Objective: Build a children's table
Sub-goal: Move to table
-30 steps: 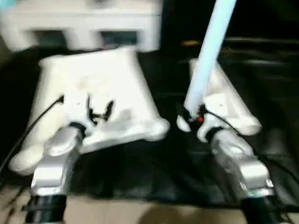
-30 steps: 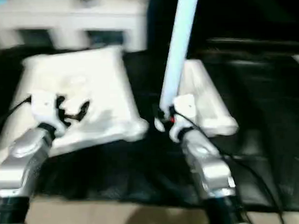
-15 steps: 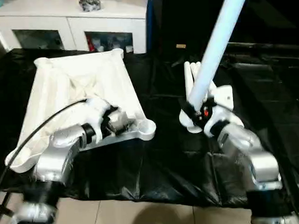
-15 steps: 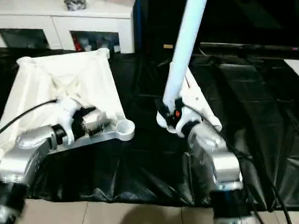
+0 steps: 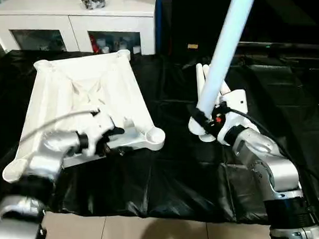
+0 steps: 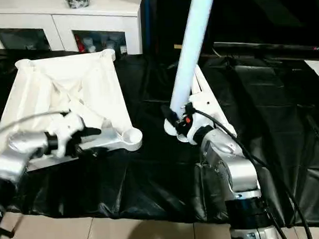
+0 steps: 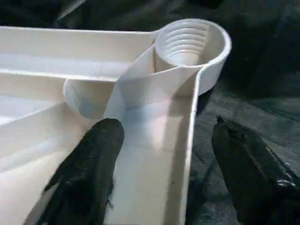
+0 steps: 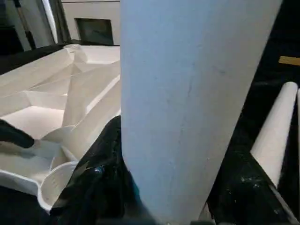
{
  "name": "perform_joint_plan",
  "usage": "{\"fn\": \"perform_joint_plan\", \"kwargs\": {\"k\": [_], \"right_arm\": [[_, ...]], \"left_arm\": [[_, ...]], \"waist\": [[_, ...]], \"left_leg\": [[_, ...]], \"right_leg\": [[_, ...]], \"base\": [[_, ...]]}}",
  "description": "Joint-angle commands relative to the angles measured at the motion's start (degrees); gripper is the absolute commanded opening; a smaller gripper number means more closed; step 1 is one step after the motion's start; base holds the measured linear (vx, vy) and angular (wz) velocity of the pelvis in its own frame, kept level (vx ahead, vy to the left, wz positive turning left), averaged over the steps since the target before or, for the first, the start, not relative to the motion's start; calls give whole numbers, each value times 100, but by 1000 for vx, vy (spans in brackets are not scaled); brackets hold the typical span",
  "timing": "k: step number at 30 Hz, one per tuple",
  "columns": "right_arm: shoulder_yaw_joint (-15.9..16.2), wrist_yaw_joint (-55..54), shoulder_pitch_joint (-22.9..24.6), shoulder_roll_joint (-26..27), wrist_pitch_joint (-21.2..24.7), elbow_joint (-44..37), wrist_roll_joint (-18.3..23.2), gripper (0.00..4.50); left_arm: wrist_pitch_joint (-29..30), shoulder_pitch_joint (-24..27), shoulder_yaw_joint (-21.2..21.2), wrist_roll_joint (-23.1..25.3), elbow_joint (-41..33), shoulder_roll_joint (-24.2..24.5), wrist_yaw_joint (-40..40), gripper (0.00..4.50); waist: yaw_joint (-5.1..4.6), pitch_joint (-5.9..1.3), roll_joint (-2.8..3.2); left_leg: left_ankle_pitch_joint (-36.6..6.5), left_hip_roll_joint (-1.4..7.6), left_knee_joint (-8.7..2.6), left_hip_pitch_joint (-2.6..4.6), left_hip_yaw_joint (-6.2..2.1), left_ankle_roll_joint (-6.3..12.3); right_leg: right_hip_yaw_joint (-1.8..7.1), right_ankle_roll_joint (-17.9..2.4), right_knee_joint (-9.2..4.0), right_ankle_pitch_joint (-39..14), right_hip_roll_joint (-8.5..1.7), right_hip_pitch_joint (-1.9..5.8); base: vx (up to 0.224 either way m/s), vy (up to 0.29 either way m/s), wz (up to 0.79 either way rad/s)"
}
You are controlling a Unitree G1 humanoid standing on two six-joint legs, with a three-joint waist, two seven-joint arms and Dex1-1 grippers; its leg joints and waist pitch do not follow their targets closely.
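Tabletop (image 5: 85, 96) lies upside down on the black-draped table (image 5: 172, 177), toward your left, its threaded corner socket (image 7: 190, 40) nearest the middle. Your left tool (image 7: 161, 178) is spread, one finger (image 7: 89, 173) inside the raised rim beside that socket, the other outside it. Your right tool (image 5: 206, 123) pinches a white tube leg (image 5: 225, 49) near its lower end, tilted up and away. More legs (image 5: 202, 78) lie just behind it.
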Motion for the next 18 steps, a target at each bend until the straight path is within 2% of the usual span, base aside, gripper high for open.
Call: {"fn": "perform_joint_plan", "kwargs": {"k": [1, 7, 17, 18], "right_arm": [[-2, 99, -76, -50, 69, -40, 129, 189], [-49, 68, -78, -20, 374, -125, 262, 189], [-70, 136, -112, 15, 506, -223, 402, 189], [-15, 185, -103, -6, 555, -272, 396, 189]], "left_arm": [[-83, -122, -25, -24, 171, 39, -159, 309], [-257, -389, -42, 141, 766, 14, -428, 257], [-411, -616, -98, 298, 1286, -8, -538, 187], [-436, -645, -113, 339, 1373, -8, -563, 179]], "waist": [[1, -337, 79], [5, -355, 97], [5, -341, 126], [8, -342, 150]], "left_leg": [[-999, 238, -501, 67, -27, -132], [-886, 251, -498, 67, -33, -135], [-1029, 259, -507, 76, -34, -175], [-1002, 264, -507, 77, -39, -174]], "right_leg": [[283, -1278, -410, -735, -433, 313], [279, -1377, -376, -375, -439, 332], [285, -1422, -397, -501, -450, 329], [287, -1428, -390, -462, -453, 332]], "base": [[0, 0, 0], [0, 0, 0], [0, 0, 0], [0, 0, 0]]}}
